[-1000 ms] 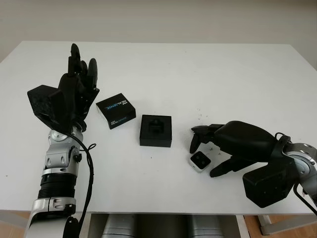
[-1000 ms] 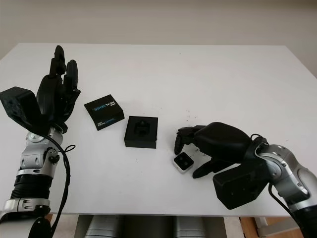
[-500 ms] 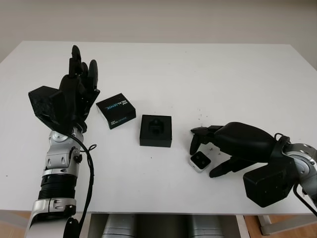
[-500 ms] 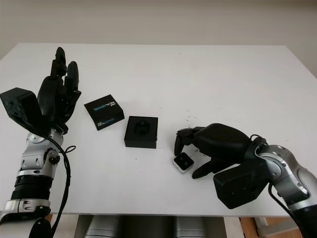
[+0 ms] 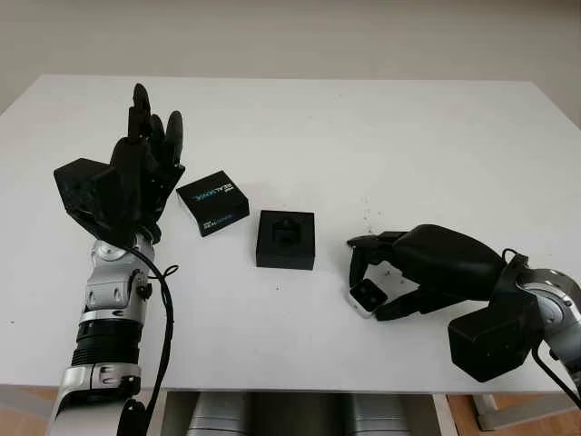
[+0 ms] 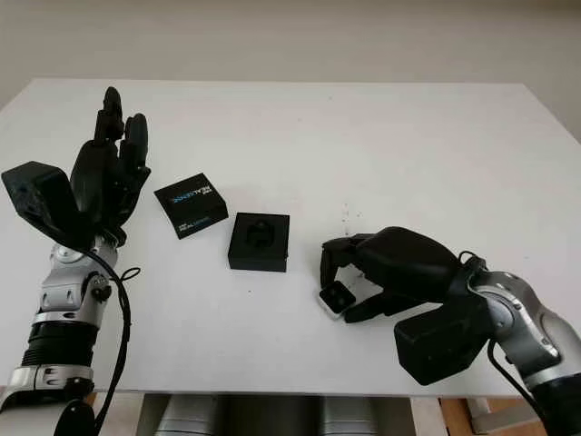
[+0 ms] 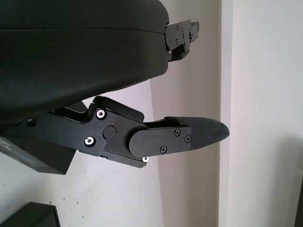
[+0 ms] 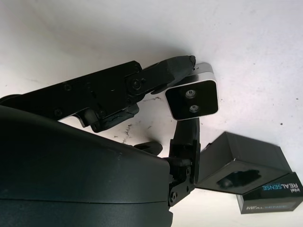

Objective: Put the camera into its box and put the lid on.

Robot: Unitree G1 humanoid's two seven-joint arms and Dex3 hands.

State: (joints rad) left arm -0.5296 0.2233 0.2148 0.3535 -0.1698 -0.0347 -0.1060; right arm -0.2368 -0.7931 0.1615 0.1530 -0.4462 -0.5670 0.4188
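Right hand, low over the front right part of the white desk, fingers curled around the camera. In the right wrist view 1 finger presses the camera's silver edge from one side and another finger meets its opposite edge, so the hand pinches the camera between them. The camera is a small silver block with a black face carrying 2 round lenses; in the head views it sits at desk level, and whether it is lifted clear of the surface cannot be told.

Box: black, square, open, with a moulded black insert visible inside, standing on the desk near the centre, to the left of the camera and apart from it.

Lid: black, printed with white and blue lettering, lying on the desk just beyond the box's far left corner, close to it but separate.

Left hand: open, raised upright above the left side of the desk with fingers pointing up, holding nothing, just left of the lid.
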